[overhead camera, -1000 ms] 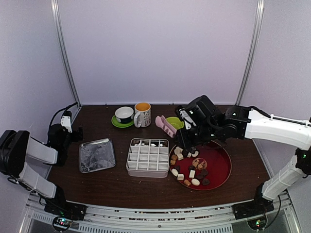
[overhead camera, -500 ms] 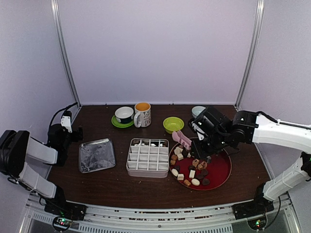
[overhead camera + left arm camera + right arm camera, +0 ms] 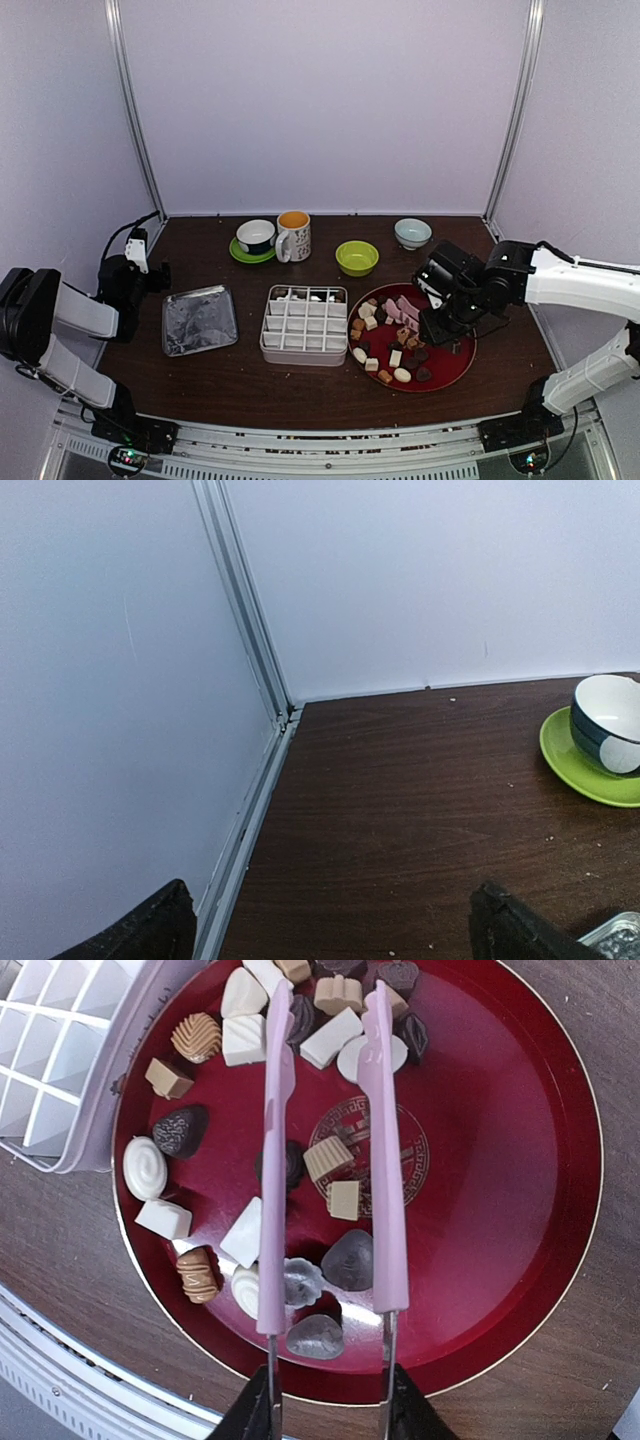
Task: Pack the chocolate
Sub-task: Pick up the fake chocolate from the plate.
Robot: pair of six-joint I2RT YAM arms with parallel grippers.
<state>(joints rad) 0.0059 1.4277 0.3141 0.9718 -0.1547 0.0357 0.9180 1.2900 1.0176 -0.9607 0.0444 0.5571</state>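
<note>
jaws of my right claw (image 3: 330, 1415) are closed partway on the handle end of the pink tongs (image 3: 272, 1160), whose two arms stand spread above the red plate (image 3: 520, 1160). a tan chocolate (image 3: 328, 1157) sits between the arms, not gripped, with the other pieces scattered round it on the plate. the divided box (image 3: 300, 353) just beside looks mostly unfilled. i judge this the picking step: next i should lower, squeeze on one piece, and carry it to a cell. my left claw (image 3: 330, 935) hangs wide open, holding nothing, by the far-left wall.
</note>
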